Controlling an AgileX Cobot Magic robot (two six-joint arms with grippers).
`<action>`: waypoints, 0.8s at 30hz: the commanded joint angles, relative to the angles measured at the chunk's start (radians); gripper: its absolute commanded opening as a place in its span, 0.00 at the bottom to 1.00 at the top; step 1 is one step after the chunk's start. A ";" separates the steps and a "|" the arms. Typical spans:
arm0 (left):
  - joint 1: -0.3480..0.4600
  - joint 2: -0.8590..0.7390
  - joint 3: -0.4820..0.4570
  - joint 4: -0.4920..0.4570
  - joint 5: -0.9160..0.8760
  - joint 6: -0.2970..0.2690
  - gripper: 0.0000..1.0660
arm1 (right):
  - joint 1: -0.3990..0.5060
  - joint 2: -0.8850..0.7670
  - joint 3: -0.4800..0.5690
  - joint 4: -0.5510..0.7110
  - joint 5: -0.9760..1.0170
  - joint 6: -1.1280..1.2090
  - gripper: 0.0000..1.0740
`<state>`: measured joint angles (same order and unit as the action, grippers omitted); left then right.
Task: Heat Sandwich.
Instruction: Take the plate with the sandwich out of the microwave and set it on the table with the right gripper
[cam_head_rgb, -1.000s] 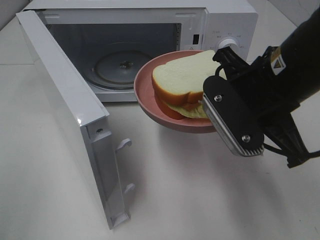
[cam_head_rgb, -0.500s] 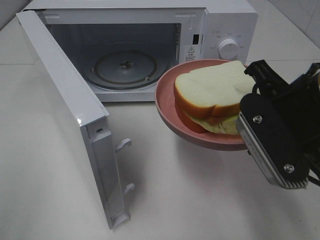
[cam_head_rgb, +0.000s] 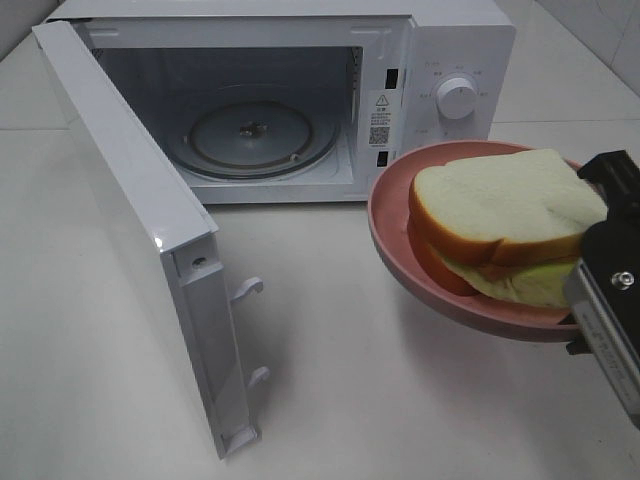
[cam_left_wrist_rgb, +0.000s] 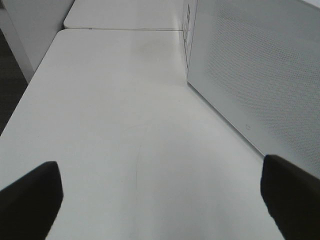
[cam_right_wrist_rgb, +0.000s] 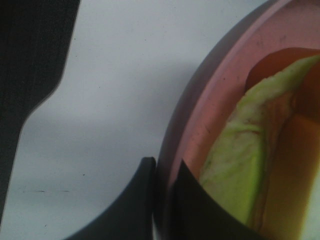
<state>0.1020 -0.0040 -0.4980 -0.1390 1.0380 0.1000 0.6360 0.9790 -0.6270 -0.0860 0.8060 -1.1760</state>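
The sandwich is carried on the plate, whose rim is clamped by the right gripper. The open microwave lies to the plate's left. The left gripper is spread, empty.

- The right gripper ran off the exterior view's right edge, only part of one finger visible.
- The pink plate hid its right rim behind that gripper.
- The left gripper showed only two dark fingertips, cut by the frame.
- The sandwich was cropped and blurred in the right wrist view.
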 joint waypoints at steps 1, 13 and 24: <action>0.003 -0.028 0.003 0.002 -0.002 -0.001 0.97 | -0.007 -0.048 0.001 -0.034 0.014 0.061 0.00; 0.003 -0.028 0.003 0.002 -0.002 -0.001 0.97 | -0.007 -0.108 0.001 -0.138 0.135 0.236 0.00; 0.003 -0.028 0.003 0.002 -0.002 -0.001 0.97 | -0.007 -0.108 0.001 -0.288 0.218 0.500 0.00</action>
<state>0.1020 -0.0040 -0.4980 -0.1390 1.0380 0.1000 0.6360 0.8810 -0.6250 -0.3390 1.0290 -0.7010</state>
